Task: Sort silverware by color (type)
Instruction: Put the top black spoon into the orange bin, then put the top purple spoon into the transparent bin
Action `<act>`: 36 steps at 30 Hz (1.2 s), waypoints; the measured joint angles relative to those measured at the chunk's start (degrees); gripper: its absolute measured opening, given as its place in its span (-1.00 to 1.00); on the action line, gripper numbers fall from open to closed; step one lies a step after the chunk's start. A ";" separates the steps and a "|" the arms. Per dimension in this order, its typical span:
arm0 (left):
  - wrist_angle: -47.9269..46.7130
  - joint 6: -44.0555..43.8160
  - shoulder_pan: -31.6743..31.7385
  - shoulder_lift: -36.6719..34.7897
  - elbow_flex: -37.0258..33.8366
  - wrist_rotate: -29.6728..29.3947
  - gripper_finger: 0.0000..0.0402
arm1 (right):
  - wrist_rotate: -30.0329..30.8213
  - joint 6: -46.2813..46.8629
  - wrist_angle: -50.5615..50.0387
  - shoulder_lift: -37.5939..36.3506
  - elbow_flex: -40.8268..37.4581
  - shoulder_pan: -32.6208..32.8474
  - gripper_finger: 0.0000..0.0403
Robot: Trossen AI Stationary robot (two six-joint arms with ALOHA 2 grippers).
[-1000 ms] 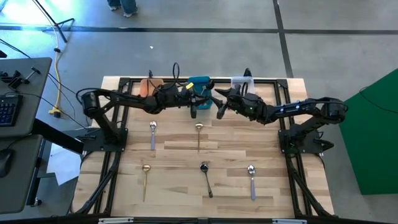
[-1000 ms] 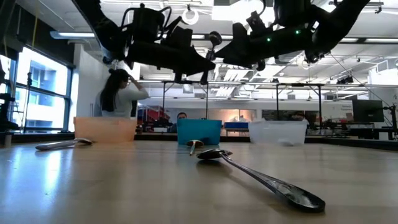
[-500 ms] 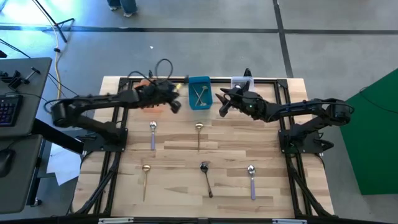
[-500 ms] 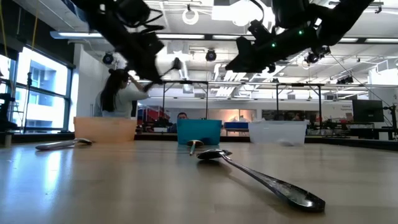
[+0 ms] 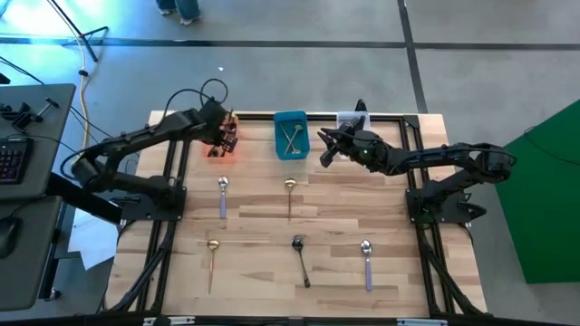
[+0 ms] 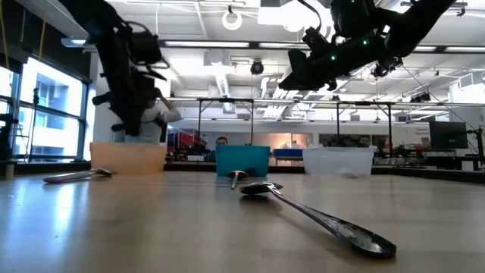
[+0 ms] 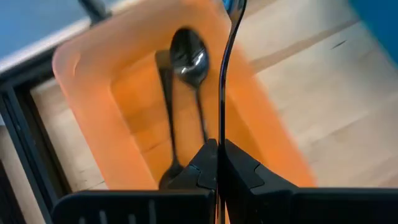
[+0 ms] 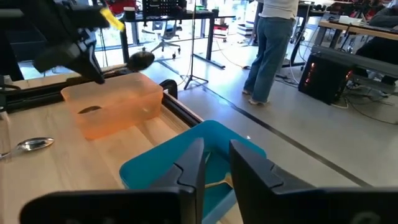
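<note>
Sorting looked maybe half done: the left end effector (image 7: 219,163) was clamped on a dark spoon (image 7: 227,74) over the orange bin (image 5: 220,145), right end effector (image 8: 214,163) sat narrowly open, and five spoons (image 5: 223,186) were left on the bench (image 5: 263,217).

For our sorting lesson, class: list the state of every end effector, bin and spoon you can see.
left end effector: shut on dark spoon, above orange bin
right end effector: open, empty, beside teal bin
orange bin: holds two binned spoons
teal bin: holds two crossed spoons
loose spoons: five, flat on table
</note>
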 joint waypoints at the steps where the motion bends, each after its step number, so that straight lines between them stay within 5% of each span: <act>1: -0.07 0.51 0.88 1.12 0.00 0.21 -1.00 | -0.01 -0.03 0.08 0.00 0.00 -0.02 -0.73; 16: 0.44 3.19 4.63 12.23 -0.04 0.29 -0.99 | -0.30 -0.33 0.14 0.00 0.00 0.00 -0.76; 28: 1.31 3.98 4.15 12.22 -0.04 -0.27 -0.63 | -0.28 -0.42 0.16 0.00 0.00 0.00 -0.76; 36: 1.28 3.68 1.98 5.22 -0.04 -7.80 -0.44 | -0.28 -0.55 0.14 0.02 0.00 0.00 -0.76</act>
